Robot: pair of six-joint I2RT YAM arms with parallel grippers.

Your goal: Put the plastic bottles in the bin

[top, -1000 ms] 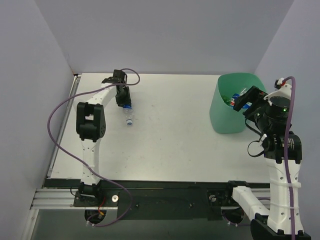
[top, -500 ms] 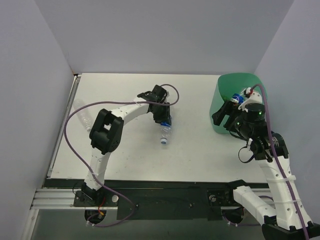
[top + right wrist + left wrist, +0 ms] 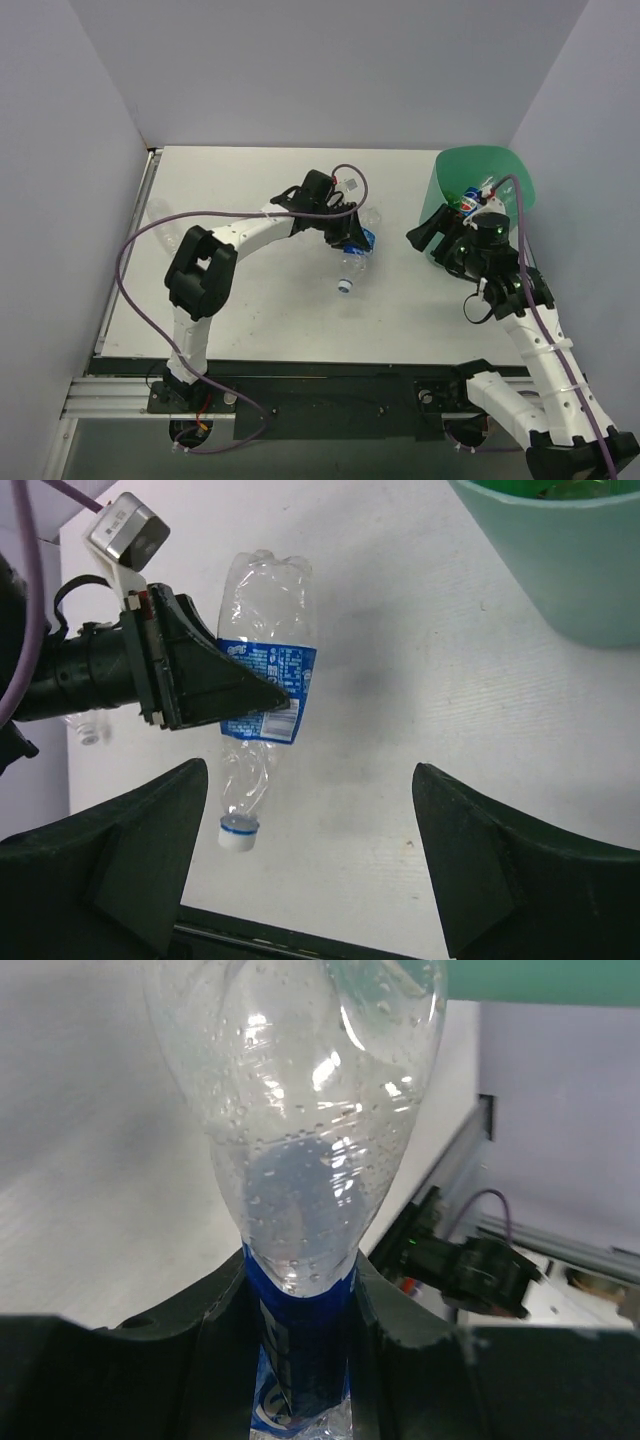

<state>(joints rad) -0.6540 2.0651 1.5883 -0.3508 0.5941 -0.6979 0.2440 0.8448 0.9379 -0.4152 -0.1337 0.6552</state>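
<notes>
Thin crumpled plastic, the bottle [image 3: 268, 630] looks light and squashy; left fingers [image 3: 215, 685] pinch its labelled middle, right fingers [image 3: 150, 850] spread wide.

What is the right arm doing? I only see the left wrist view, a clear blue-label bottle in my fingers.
Observer: The right gripper is open and empty, beside the bin, facing your blue-label bottle.
Operator: Where is its cap?
Observer: The cap points toward the near edge of the table, past the left gripper.
Operator: Any other bottles on the table?
Observer: One clear bottle lies by the table's left edge.
</notes>
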